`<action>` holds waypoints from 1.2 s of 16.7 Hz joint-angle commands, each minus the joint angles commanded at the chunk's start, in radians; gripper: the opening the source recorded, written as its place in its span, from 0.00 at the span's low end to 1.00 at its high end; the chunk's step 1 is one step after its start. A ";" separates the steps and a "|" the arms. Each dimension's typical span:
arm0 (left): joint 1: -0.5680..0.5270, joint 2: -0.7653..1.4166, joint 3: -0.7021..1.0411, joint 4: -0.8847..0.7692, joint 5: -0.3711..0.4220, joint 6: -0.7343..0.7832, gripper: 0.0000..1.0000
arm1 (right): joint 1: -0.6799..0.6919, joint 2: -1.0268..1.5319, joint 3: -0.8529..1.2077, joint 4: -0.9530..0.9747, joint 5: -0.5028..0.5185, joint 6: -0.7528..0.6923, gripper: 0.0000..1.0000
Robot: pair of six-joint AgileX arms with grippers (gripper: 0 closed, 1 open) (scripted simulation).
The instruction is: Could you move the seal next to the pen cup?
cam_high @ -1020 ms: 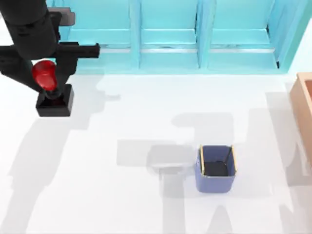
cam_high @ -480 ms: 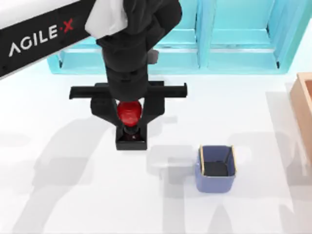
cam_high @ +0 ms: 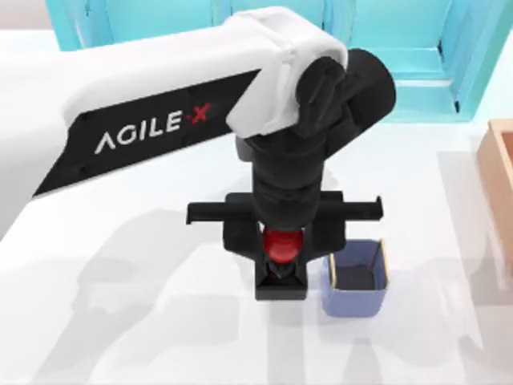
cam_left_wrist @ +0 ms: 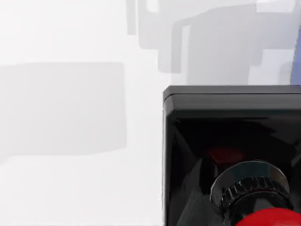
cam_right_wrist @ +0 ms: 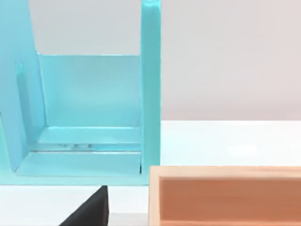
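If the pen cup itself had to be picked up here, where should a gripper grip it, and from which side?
Best guess: from above, fingers over one thin upright wall of the pen cup, one finger inside its open top. The top view's right or near wall suits best, since the seal, held in the left gripper, crowds its left side.
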 joint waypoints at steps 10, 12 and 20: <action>0.000 0.007 -0.050 0.057 0.000 0.001 0.00 | 0.000 0.000 0.000 0.000 0.000 0.000 1.00; 0.000 0.007 -0.050 0.057 0.000 0.001 0.00 | 0.000 0.000 0.000 0.000 0.000 0.000 1.00; 0.000 0.007 -0.050 0.057 0.000 0.001 0.60 | 0.000 0.000 0.000 0.000 0.000 0.000 1.00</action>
